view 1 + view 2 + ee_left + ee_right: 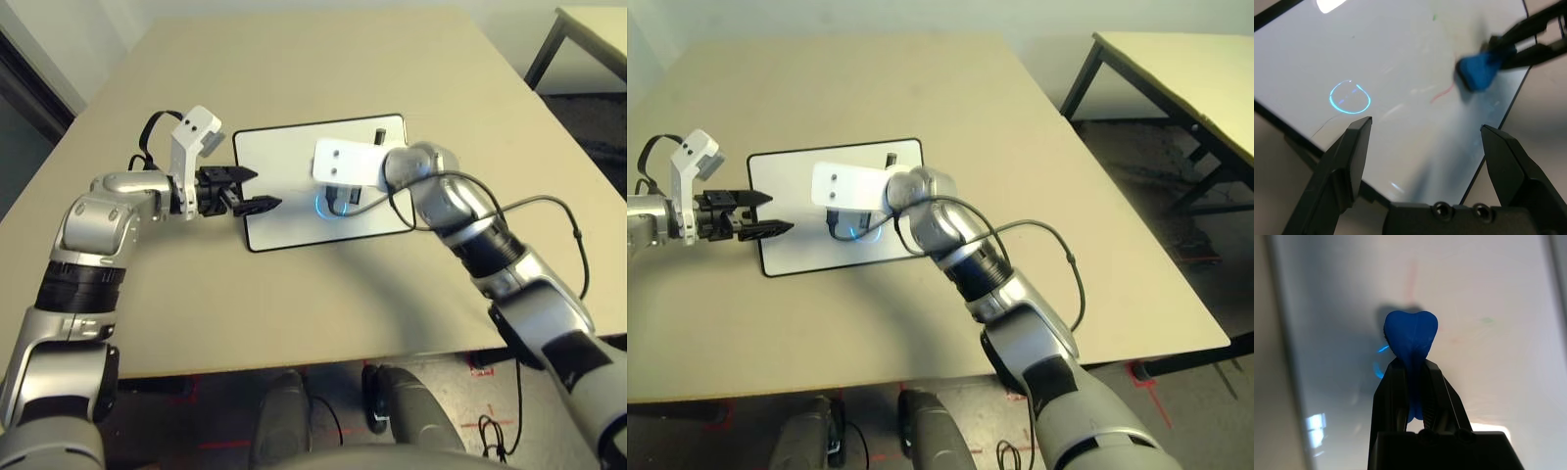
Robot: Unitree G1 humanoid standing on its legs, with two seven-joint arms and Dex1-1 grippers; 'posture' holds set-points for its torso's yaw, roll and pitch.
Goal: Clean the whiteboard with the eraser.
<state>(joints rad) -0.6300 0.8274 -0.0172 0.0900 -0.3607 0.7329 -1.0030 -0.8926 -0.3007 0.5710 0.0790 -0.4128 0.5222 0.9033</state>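
Observation:
The whiteboard [284,157] lies flat in the middle of the table, white with a thin black frame. A faint red pen stroke [1442,94] remains on it. My right gripper [1410,369] is shut on the blue eraser [1410,335], whose end is held up above the board's surface. From the head the white wrist mount [343,162] covers most of that gripper. At the board's left short edge my left gripper [266,189] hovers open, empty, and pointing toward the eraser [1476,72].
A blue ring of light [1350,97] reflects on the board. A small black part of my right gripper shows at the board's far right edge. A black cable [549,204] loops off my right forearm. A second table [1176,69] stands to the right.

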